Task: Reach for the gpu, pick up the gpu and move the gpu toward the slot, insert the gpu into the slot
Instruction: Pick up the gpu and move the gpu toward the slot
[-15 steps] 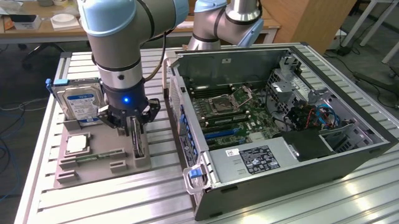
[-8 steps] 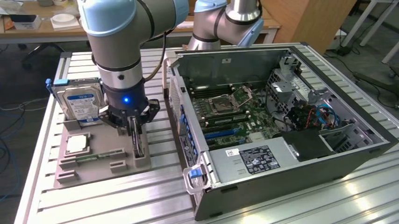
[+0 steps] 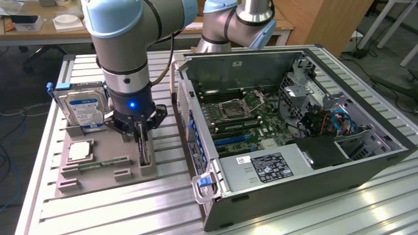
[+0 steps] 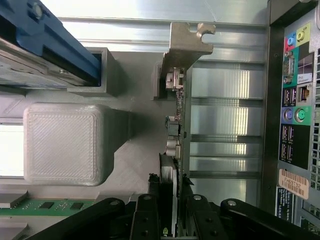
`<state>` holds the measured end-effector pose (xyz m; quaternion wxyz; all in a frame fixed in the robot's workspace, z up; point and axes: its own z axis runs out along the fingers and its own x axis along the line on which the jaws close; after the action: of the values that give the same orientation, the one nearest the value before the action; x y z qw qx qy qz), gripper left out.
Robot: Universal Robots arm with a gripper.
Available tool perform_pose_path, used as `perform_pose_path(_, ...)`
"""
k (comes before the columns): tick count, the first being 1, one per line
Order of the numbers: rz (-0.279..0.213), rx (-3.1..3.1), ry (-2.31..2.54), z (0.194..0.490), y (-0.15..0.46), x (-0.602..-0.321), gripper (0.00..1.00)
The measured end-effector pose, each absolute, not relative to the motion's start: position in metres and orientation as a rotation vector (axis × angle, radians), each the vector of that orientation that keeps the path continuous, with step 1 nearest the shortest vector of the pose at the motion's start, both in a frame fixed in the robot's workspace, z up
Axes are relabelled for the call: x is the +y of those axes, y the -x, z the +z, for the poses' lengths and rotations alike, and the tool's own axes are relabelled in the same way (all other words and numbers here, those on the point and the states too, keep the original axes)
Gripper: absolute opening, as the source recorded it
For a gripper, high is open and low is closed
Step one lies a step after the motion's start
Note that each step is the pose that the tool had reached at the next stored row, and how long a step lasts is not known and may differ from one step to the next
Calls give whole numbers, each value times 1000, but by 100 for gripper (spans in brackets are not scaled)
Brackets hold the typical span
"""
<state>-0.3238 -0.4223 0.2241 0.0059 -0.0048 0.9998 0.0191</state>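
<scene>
The gpu [image 3: 143, 152] stands on edge in a groove of the grey holder tray [image 3: 98, 183], left of the open computer case in the exterior view. My gripper [image 3: 140, 133] is straight above it, with the fingers down on either side of the card. The wrist view has the gpu [image 4: 176, 125] edge-on, its silver bracket [image 4: 187, 42] at the far end. The black fingers [image 4: 147, 212] press against both of its faces, so the gripper is shut on it. The slot [image 3: 230, 141], a long blue connector, lies on the green motherboard [image 3: 261, 120] inside the case.
A silver-and-blue hard drive [image 3: 83, 108] stands upright at the tray's back. A processor [image 3: 78, 151] and a memory stick [image 3: 98, 164] lie in the tray. The case wall [image 3: 189, 112] with its rear ports [image 4: 295, 100] rises close beside the gpu. A power supply [image 3: 267, 166] fills the case's near corner.
</scene>
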Motion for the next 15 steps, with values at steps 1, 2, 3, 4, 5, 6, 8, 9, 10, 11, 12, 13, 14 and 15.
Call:
perform_pose_path(1,60,3129,15,224,324,-422,26)
perform_pose_path(2,60,3129,15,224,324,-422,26)
perform_pose_path(3,60,3129,15,224,324,-422,26)
perform_pose_path(4,60,3129,15,224,324,-422,26)
perform_pose_path(5,60,3129,15,224,324,-422,26)
perform_pose_path(6,60,3129,15,224,324,-422,26)
perform_pose_path(8,60,3129,15,224,324,-422,26)
perform_pose_path(9,60,3129,15,224,324,-422,26)
perform_pose_path(10,60,3129,15,224,324,-422,26)
perform_pose_path(11,60,3129,15,224,324,-422,26)
perform_pose_path(12,60,3129,15,224,324,-422,26)
perform_pose_path(13,60,3129,15,224,324,-422,26)
perform_pose_path(14,60,3129,15,224,324,-422,26)
perform_pose_path(15,60,3129,15,224,324,-422,26)
